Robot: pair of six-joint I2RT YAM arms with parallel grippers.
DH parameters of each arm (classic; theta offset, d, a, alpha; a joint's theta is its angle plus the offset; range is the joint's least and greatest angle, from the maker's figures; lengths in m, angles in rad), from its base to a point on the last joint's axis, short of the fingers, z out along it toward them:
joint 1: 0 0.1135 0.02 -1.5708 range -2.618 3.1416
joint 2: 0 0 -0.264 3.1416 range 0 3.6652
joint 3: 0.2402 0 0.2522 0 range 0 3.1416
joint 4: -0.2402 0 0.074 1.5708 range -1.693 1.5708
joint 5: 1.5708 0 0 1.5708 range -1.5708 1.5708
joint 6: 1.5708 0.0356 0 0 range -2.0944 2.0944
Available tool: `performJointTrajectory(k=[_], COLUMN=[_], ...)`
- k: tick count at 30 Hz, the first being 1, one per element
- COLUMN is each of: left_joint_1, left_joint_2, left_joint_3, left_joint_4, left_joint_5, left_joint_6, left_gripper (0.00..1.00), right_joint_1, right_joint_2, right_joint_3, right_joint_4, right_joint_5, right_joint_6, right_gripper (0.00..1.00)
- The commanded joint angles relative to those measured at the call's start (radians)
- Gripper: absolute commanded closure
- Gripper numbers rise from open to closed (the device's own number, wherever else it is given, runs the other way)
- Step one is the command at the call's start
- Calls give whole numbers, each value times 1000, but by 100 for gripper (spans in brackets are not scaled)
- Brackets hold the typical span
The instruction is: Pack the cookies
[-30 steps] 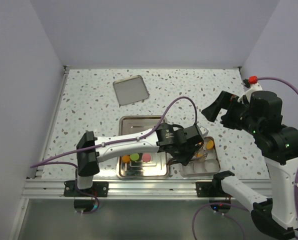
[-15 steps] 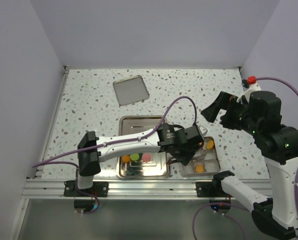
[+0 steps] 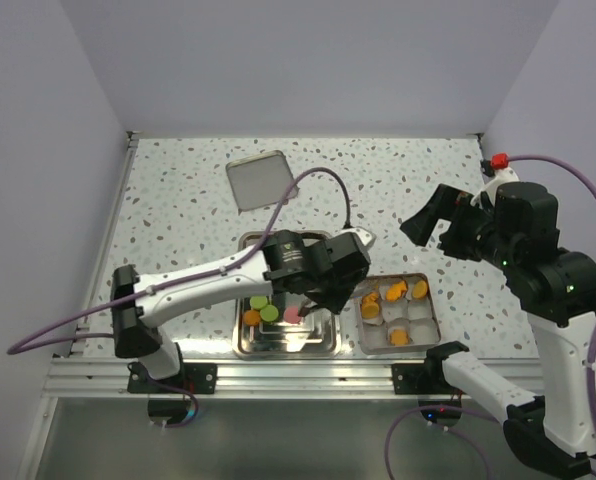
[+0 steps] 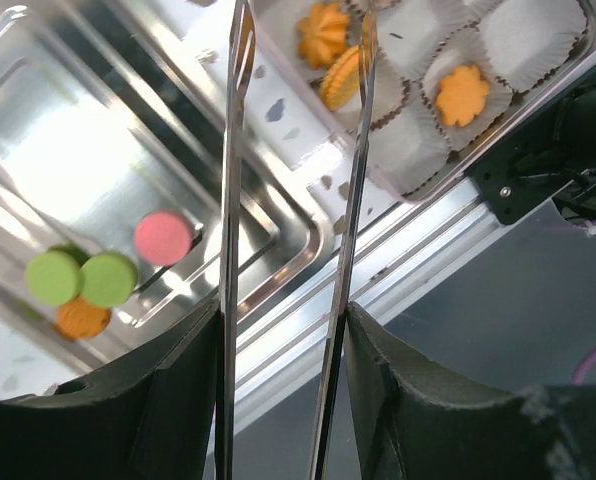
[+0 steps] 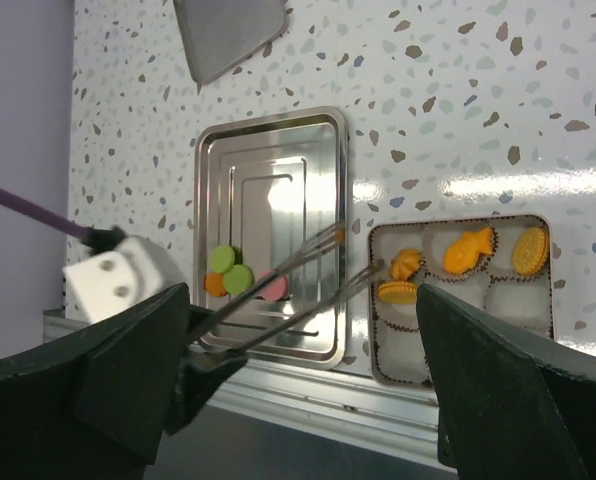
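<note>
On the steel tray (image 3: 248, 243) lie a pink cookie (image 3: 292, 314), two green cookies (image 3: 269, 313) and an orange one (image 3: 250, 318); the left wrist view shows the pink cookie (image 4: 163, 237) and green cookies (image 4: 81, 278) too. Several orange cookies (image 3: 394, 291) sit in the white liners of the square tin (image 3: 430, 340). My left gripper (image 3: 328, 280) (image 4: 283, 320) holds metal tongs (image 4: 356, 150). The tongs' tips stand apart and empty above the gap between tray and tin. My right gripper (image 3: 423, 222) (image 5: 303, 295) hangs open high over the table's right side.
A grey square lid (image 3: 262, 179) lies flat at the back of the speckled table. The aluminium rail (image 3: 278, 375) runs along the near edge just in front of tray and tin. The left arm's purple cable (image 3: 323, 180) arcs over the tray.
The left arm has swung left, from over the tin to over the tray's right side. An orange cookie now shows in the tin's front row. The right arm has stayed still.
</note>
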Motion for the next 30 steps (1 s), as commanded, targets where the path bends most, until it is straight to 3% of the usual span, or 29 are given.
performJointTrajectory(k=[1,7,14,30], left_joint_1=[29,40,40,39], left_joint_2=[-154,-304,-436,-378], left_joint_3=[-52,-253,-428,-514], left_joint_4=[-100,-205,-164,-85], left_joint_5=[-58,-31,0,29], left_joint_6=[-40,-70,-129,-109], left_gripper=[46,45,44,44], right_joint_1=[8,5,8,6], right_joint_2=[1,2,-1,-1], right_joint_3=[-11,-27,-41,-46], right_joint_4=[20,29,36,32], right_joint_5=[0,-12,-18,-20], right_joint_6=[-12,-3,0,0], right_gripper=[1,1,1,1])
